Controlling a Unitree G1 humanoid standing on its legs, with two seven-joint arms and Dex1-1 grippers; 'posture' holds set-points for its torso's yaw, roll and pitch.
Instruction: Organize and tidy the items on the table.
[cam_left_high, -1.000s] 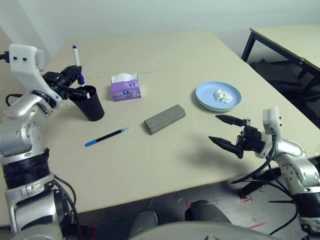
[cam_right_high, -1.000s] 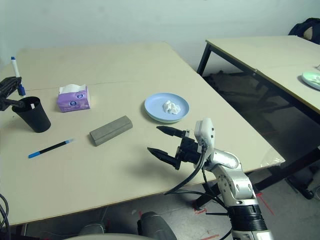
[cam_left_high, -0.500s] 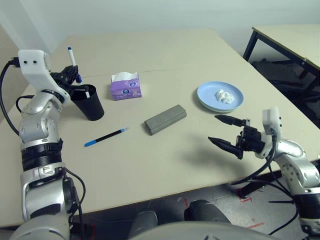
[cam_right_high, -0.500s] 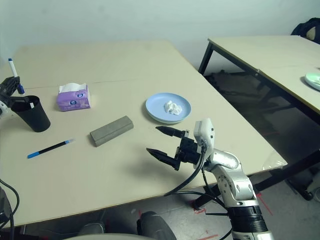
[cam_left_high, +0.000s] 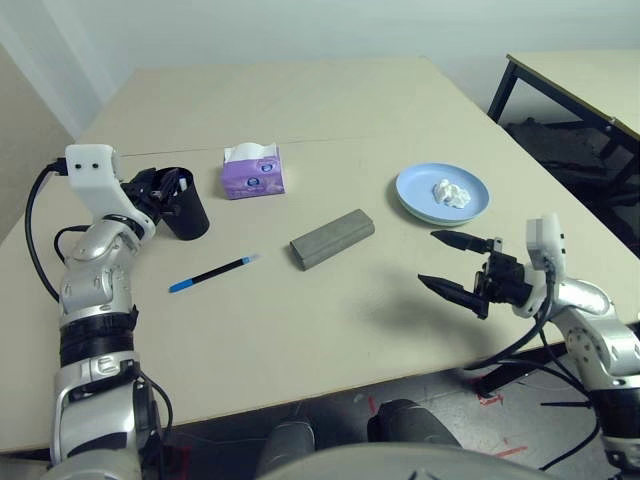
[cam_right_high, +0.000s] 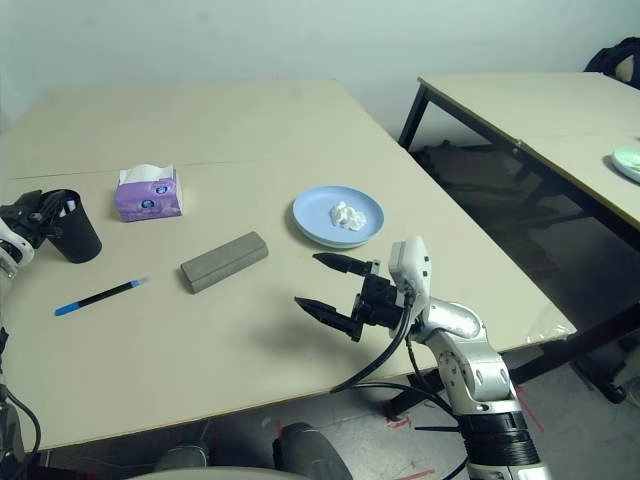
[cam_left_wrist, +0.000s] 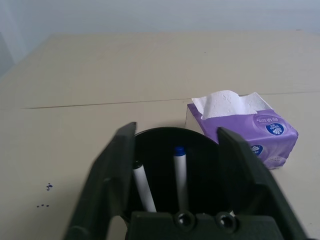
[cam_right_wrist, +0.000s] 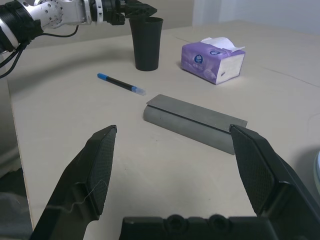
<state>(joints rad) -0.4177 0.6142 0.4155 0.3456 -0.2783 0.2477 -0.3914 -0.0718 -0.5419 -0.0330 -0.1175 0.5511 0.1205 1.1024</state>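
Fingers spread wide on the left hand (cam_left_wrist: 175, 150), either side of the black cup (cam_left_high: 183, 204) near the counter's (cam_left_high: 330, 330) left edge, a white pen (cam_left_wrist: 181, 175) with a blue cap standing inside! Right hand (cam_left_high: 450, 262) hangs open over the near right side, gripping nothing. Black pen (cam_left_high: 212, 273) with blue cap lies flat beside the grey glasses case (cam_left_high: 332, 238). Purple tissue pack (cam_left_high: 251, 173) carries a round blue logo, lettering unreadable. Tissue wad (cam_left_high: 447, 192) sits on the blue plate (cam_left_high: 415, 190).

upper end of white pen (cam_left_wrist: 142, 187) beside left pincer (cam_left_wrist: 175, 165)
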